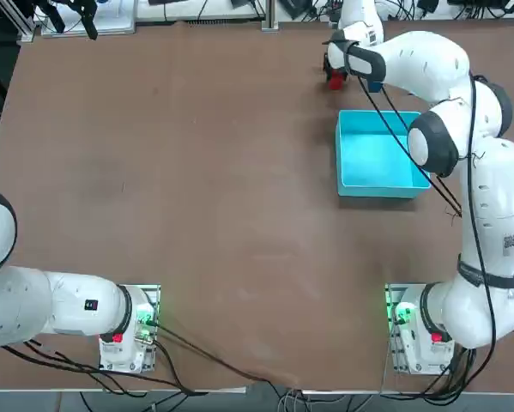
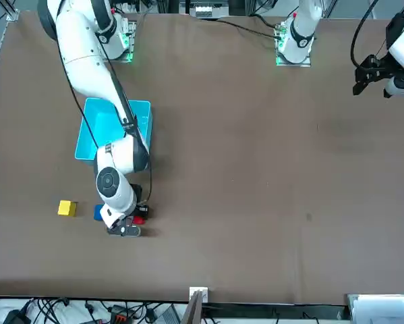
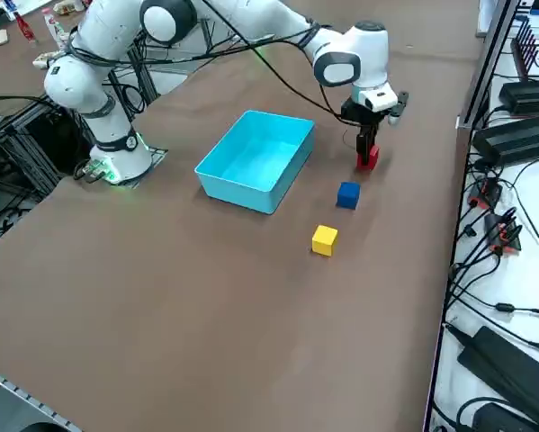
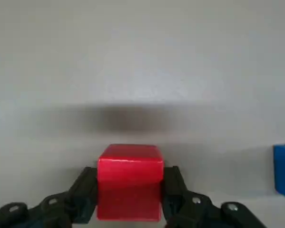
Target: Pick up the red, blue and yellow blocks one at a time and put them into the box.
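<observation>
The right hand (image 4: 129, 199) is lowered to the bench (image 1: 196, 189) at its far side, beyond the box (image 1: 372, 159), and is closed on the red block (image 4: 129, 189) — one finger is pressed flat against each side face, and the block is set square between them, top face level. No long axis is offered by a cube. The blue block (image 3: 347, 194) is seen just beside the red one, apart from it, and the yellow block (image 3: 324, 239) lies further along the same line. The box is seen to hold no block — its long sides run side to side in front of the robot.
</observation>
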Robot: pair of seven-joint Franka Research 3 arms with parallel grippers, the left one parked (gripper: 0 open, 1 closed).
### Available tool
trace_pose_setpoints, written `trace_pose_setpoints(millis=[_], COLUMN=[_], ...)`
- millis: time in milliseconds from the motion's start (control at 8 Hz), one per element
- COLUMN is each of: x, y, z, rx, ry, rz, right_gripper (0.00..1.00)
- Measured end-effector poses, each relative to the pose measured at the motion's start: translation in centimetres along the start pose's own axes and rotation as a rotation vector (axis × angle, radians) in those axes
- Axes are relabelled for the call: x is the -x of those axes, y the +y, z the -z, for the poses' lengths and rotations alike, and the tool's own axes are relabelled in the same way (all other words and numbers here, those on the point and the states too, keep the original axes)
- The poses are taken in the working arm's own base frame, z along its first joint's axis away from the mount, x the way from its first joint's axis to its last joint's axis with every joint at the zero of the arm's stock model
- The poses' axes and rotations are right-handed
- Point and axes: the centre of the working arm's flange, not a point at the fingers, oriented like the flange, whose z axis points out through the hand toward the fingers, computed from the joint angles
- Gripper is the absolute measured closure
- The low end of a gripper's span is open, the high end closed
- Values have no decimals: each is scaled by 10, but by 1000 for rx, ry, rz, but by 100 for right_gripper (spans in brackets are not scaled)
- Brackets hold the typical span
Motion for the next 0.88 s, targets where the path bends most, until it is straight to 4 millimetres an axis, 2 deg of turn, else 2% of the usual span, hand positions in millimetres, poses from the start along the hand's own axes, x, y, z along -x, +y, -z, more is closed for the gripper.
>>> trace_pose_setpoints(millis=[125, 250, 500, 625, 750, 875], x=[0, -1, 9, 30, 57, 89], y=[2, 10, 44, 63, 77, 85], z=[16, 49, 138, 168, 183, 185], rx=[8, 27, 45, 44, 44, 48], ry=[-17, -48, -94, -117, -147, -187], rz=[-36, -59, -98, -112, -115, -108], right_gripper=[30, 30, 30, 30, 30, 30])
